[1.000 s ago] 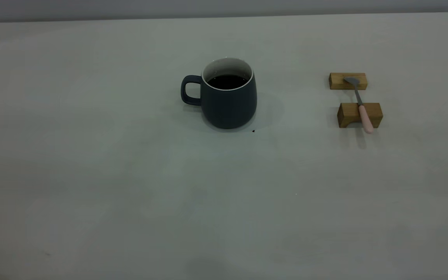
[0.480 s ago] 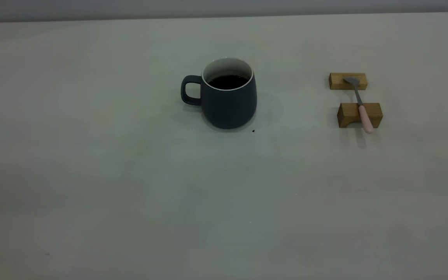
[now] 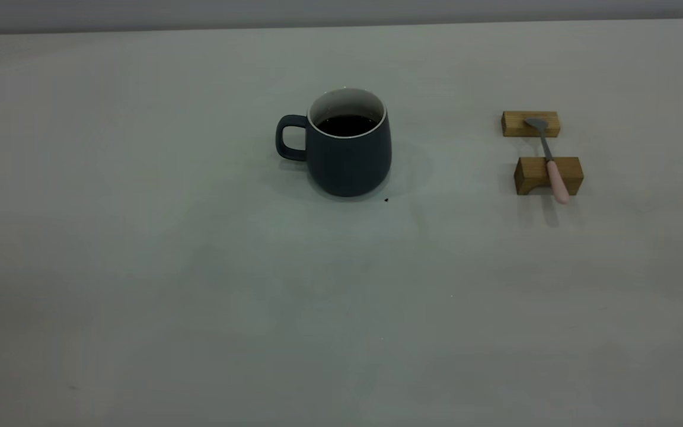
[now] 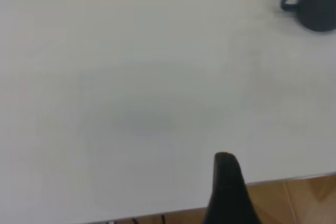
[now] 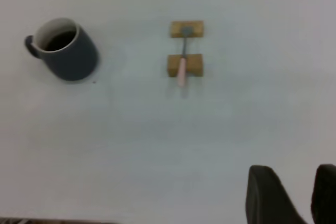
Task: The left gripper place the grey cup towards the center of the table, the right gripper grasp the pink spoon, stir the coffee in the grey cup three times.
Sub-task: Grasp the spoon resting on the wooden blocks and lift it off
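The grey cup [image 3: 347, 160] stands upright near the middle of the table [image 3: 199, 267], its handle pointing left, with dark coffee [image 3: 346, 124] inside. The pink spoon [image 3: 555, 172] lies across two wooden blocks at the right, bowl on the far block and pink handle sticking out over the near one. Neither gripper shows in the exterior view. In the left wrist view my left gripper [image 4: 227, 182] hangs over the table's near edge, far from the cup [image 4: 315, 9]. My right gripper [image 5: 294, 187] is open and holds nothing, well short of the spoon [image 5: 181, 72] and the cup [image 5: 68, 51].
Two brown wooden blocks, the far one [image 3: 530, 123] and the near one [image 3: 534, 175], carry the spoon. A tiny dark speck [image 3: 386, 200] lies just in front of the cup. Wooden floor [image 4: 299, 198] shows past the table's edge.
A faint shadow at the table's near edge has faded out of the exterior view. The cup and the spoon have not moved.
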Tool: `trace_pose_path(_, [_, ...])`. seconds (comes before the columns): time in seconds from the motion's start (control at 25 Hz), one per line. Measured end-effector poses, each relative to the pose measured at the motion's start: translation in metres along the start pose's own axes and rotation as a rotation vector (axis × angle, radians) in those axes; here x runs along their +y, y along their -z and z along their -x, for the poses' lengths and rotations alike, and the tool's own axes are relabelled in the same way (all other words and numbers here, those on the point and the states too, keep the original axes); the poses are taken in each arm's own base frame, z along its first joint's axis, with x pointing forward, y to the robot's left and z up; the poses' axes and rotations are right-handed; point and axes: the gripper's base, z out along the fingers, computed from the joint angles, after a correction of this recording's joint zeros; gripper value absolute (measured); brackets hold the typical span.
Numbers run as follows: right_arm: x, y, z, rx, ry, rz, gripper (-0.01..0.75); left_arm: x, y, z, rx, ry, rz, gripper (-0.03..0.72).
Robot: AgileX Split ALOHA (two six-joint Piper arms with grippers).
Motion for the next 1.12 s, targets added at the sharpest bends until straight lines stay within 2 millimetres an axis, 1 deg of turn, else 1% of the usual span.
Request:
trace_pose_path(0.16, [0.001,-0.008,0.018,0.05,0.034,0.01,0.346,0.0,0.0,0.0,0.0,0.004,0.007,0.568])
trace_pose_path(0.28, [0.004,-0.025,0.034,0.128,0.071,0.051,0.414,-0.001,0.0,0.0,0.001,0.005,0.001,0.568])
trace_pose_path(0.32, [0.006,-0.033,0.039,0.157,0.087,0.072,0.428,-0.001,0.0,0.0,0.002,0.005,0.001,0.568])
trace_pose_path(0.44, [0.012,-0.061,0.051,0.237,0.087,0.164,0.443,-0.001,0.0,0.0,0.003,0.01,0.007,0.568])
trace_pose_path(0.6, [0.012,-0.104,0.064,0.322,0.064,0.221,0.445,-0.002,0.0,0.0,0.003,0.039,0.043,0.568])
trace_pose_path(0.84, [0.004,-0.173,0.066,0.53,0.027,0.208,0.445,-0.002,0.0,0.0,0.003,0.049,0.056,0.568])
trace_pose_path(1.12, [-0.005,-0.242,0.069,0.674,-0.021,0.184,0.437,-0.002,0.0,0.0,0.003,0.049,0.055,0.568])
